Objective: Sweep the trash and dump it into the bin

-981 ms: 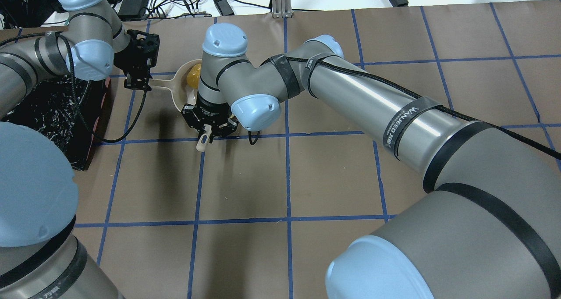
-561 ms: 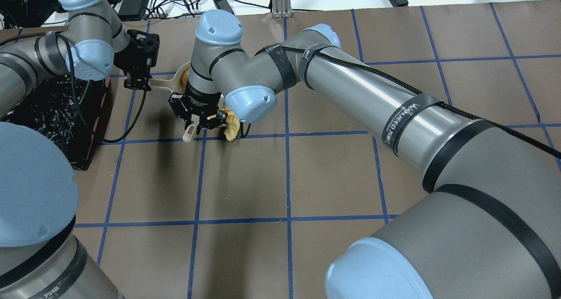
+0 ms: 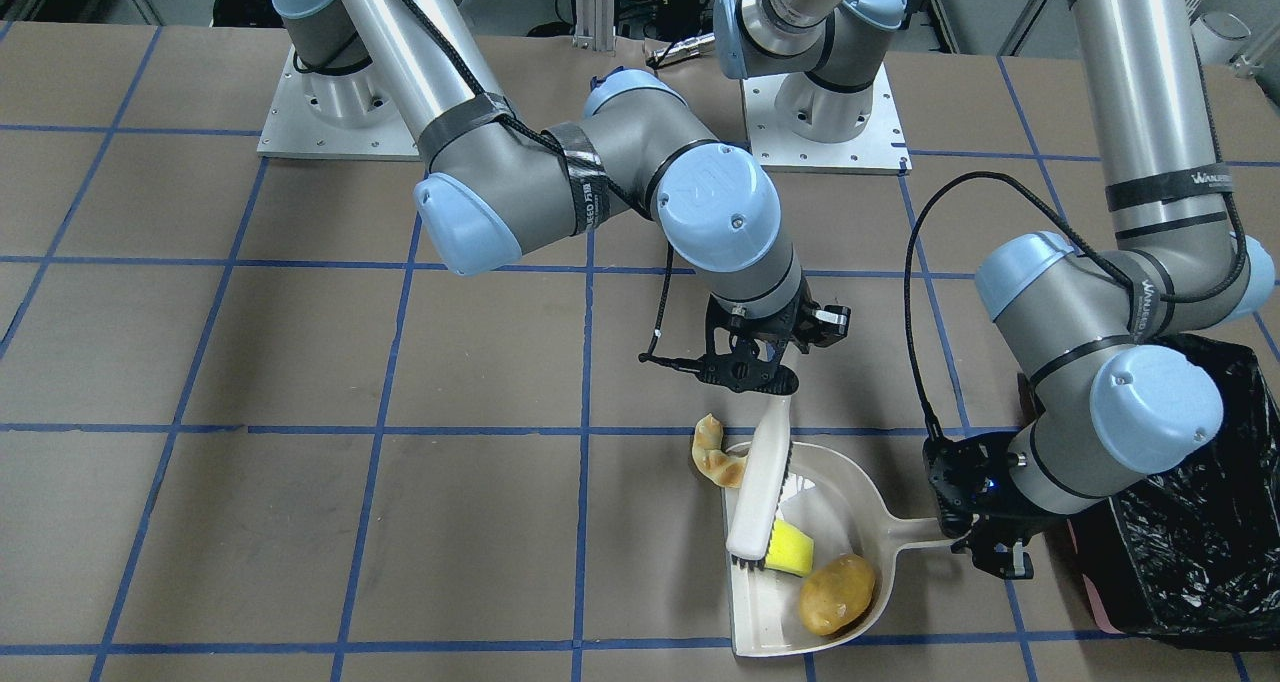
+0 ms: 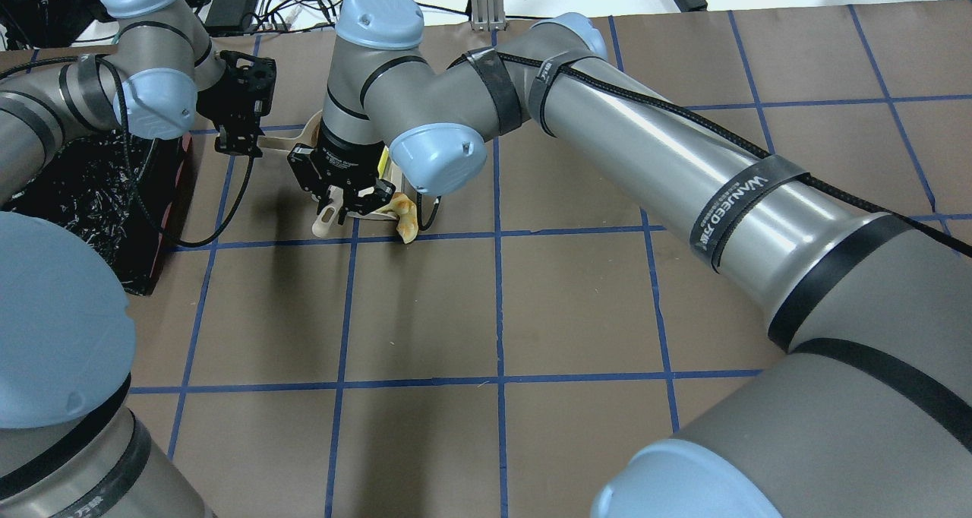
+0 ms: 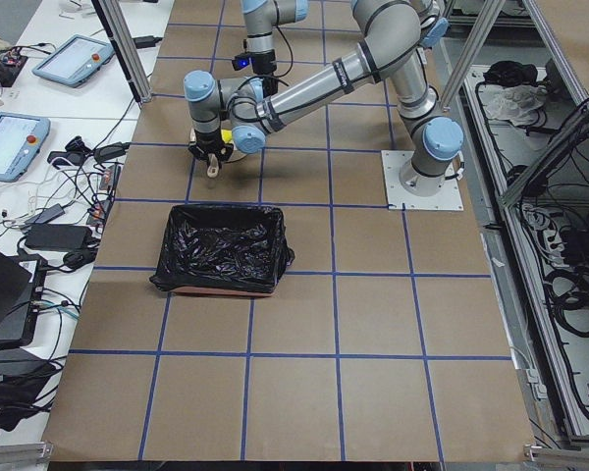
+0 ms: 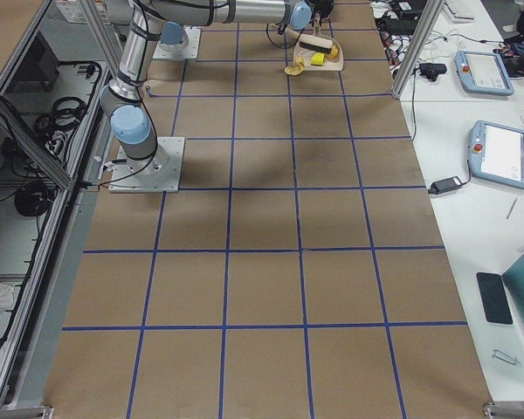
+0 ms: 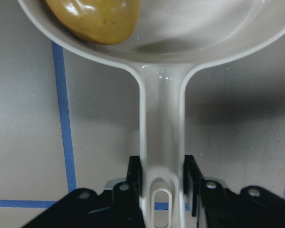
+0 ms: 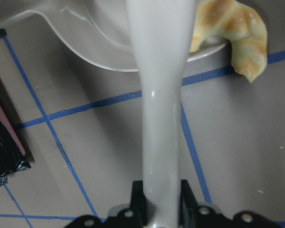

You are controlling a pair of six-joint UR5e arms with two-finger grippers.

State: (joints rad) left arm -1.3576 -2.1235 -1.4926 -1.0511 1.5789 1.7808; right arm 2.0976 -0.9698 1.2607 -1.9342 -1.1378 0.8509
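exterior front-facing: right gripper (image 3: 770, 382) was clamped on the brush (image 3: 760, 487) handle, left gripper (image 3: 975, 547) on the dustpan (image 3: 830, 487) handle. sponge (image 3: 790, 549) and potato lump (image 3: 837, 594) sat in the pan, right of the brush. crust (image 3: 715, 452) lay across its far-left lip. bin (image 3: 1190, 562) stood just right of the left gripper.

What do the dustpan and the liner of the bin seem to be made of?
Dustpan: probably smooth beige plastic; soft glossy highlights and a moulded handle show. Bin liner: seemingly thin black plastic film, from its crinkles and shiny glints.
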